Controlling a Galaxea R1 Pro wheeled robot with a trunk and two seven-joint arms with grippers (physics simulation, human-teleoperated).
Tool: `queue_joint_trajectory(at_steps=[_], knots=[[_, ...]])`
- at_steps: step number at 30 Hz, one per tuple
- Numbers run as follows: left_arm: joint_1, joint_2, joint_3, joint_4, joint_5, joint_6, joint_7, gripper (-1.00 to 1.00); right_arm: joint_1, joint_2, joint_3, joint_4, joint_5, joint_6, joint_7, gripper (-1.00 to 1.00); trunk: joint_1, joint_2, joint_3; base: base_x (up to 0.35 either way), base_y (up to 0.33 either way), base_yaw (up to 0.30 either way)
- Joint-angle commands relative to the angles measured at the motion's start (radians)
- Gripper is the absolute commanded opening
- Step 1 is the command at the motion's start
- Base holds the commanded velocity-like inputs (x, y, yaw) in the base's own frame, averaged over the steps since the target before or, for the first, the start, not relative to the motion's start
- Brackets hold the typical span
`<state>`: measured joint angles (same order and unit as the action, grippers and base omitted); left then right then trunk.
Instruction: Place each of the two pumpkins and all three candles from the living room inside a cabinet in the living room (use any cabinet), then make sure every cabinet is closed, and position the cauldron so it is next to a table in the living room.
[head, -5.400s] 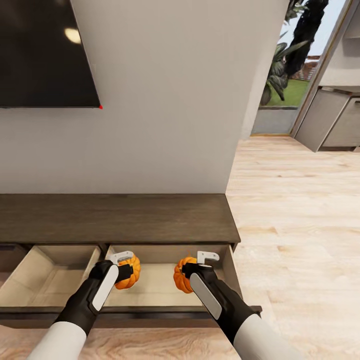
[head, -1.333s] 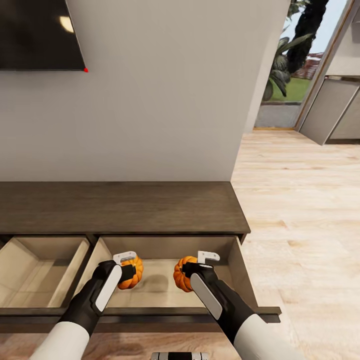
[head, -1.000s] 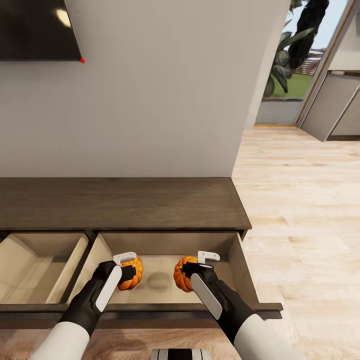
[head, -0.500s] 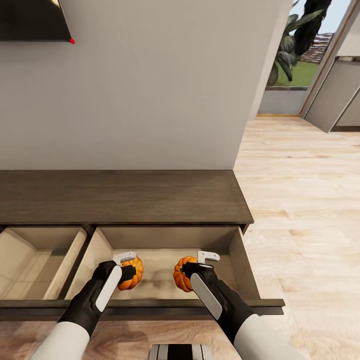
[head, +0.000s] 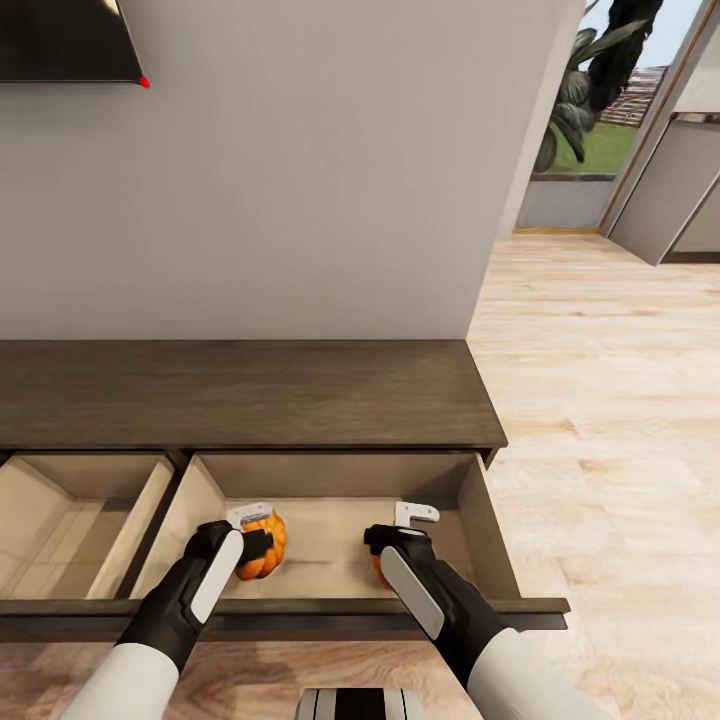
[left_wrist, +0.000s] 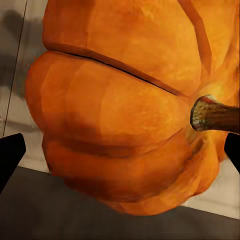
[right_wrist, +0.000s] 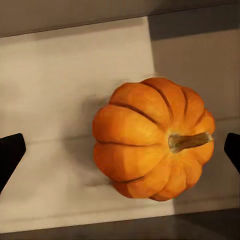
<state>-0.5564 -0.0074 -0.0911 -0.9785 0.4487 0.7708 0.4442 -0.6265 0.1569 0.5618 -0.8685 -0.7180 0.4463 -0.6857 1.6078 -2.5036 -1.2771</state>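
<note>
The long dark-brown cabinet (head: 250, 395) stands against the wall with two drawers pulled open. Over the right drawer (head: 478, 530), my left gripper (head: 252, 541) is open around an orange pumpkin (head: 263, 545), which looms large between the fingertips (left_wrist: 10, 156) as a ribbed pumpkin (left_wrist: 125, 110) with a brown stem. My right gripper (head: 393, 540) is open above the same drawer. The second pumpkin (right_wrist: 152, 137) lies loose on the pale drawer floor beneath it, apart from both fingers. From the head camera only an orange sliver of this pumpkin (head: 379, 572) peeks past the right gripper.
The left drawer (head: 150, 515) also stands open. A dark TV (head: 60, 40) hangs on the wall at upper left. Light wood floor (head: 600, 400) stretches to the right toward grey cupboards (head: 670, 200) and a window with plants (head: 585, 90).
The right gripper has opened and its pumpkin has dropped to the drawer floor. The left gripper has opened too, its pumpkin still between the fingers. Earlier, the camera had moved closer to the cabinet.
</note>
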Motion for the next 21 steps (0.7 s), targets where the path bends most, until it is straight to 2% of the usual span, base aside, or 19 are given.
queue_joint_trajectory(at_steps=[1, 6, 16, 21], knots=[[0.0, 0.001, -0.001, -0.001, 0.011, 0.002, 0.01, 1.0, -0.001, -0.001, 0.003, -0.001, -0.006, 0.003, -0.008, 1.0, 0.0, 0.0, -0.001, 0.0, 0.0, 0.0], [0.0, 0.001, -0.001, -0.002, 0.015, 0.002, 0.01, 1.0, -0.001, -0.001, 0.003, -0.001, -0.006, 0.003, -0.008, 1.0, 0.0, 0.0, -0.001, 0.0, 0.0, 0.0], [-0.001, 0.001, 0.004, -0.005, 0.018, 0.006, 0.005, 1.0, -0.001, -0.002, 0.002, -0.003, -0.004, 0.003, -0.008, 1.0, -0.005, 0.002, 0.038, 0.0, 0.0, 0.0], [-0.001, 0.002, 0.005, -0.016, 0.021, 0.017, -0.001, 1.0, -0.001, -0.004, -0.001, -0.004, -0.016, 0.014, -0.009, 1.0, -0.007, 0.003, 0.057, 0.0, 0.0, 0.0]])
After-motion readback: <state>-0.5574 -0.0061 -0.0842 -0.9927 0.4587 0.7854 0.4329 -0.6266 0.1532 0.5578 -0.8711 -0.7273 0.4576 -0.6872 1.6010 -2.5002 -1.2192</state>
